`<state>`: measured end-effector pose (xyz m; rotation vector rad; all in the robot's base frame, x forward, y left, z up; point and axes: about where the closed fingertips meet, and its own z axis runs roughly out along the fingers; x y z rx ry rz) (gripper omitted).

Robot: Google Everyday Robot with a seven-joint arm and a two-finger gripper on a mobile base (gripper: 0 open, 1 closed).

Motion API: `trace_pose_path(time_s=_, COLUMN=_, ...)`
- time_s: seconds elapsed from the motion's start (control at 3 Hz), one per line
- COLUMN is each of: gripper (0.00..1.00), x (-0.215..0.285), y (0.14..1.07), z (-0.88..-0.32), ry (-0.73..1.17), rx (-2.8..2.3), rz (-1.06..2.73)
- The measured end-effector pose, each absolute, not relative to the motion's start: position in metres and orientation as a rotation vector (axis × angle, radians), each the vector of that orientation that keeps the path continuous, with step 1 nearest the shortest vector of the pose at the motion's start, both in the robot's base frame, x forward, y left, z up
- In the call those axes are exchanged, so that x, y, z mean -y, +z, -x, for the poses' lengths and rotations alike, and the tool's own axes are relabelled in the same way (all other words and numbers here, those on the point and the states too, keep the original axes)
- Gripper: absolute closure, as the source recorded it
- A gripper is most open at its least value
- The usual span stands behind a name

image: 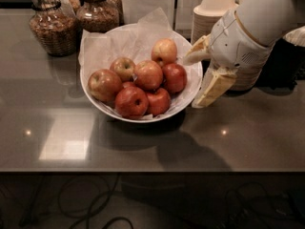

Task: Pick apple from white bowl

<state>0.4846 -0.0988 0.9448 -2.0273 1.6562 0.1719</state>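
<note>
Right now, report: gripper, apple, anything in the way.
Gripper at white bowl's right rim, jaws open, empty. Apple top centre of the pile, untouched. Darker red apple sits between it and the gripper.

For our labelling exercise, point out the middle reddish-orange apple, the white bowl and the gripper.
apple [148, 74]: camera view, centre of skin.
white bowl [108, 110]: camera view, front outer wall.
gripper [189, 83]: camera view, between open fingertips, beside bowl's right rim.
</note>
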Motion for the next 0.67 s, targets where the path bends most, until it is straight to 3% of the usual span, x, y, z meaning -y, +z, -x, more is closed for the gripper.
trace_pose_path(time_s=0.33, gripper=0.26, x=0.085, y=0.943, z=-0.487, ry=0.181, rx=-1.61, rz=2.079)
trace_pose_path(time_s=0.67, gripper=0.25, x=0.072, y=0.946, z=-0.492, ry=0.176, rx=-1.565, rz=2.112)
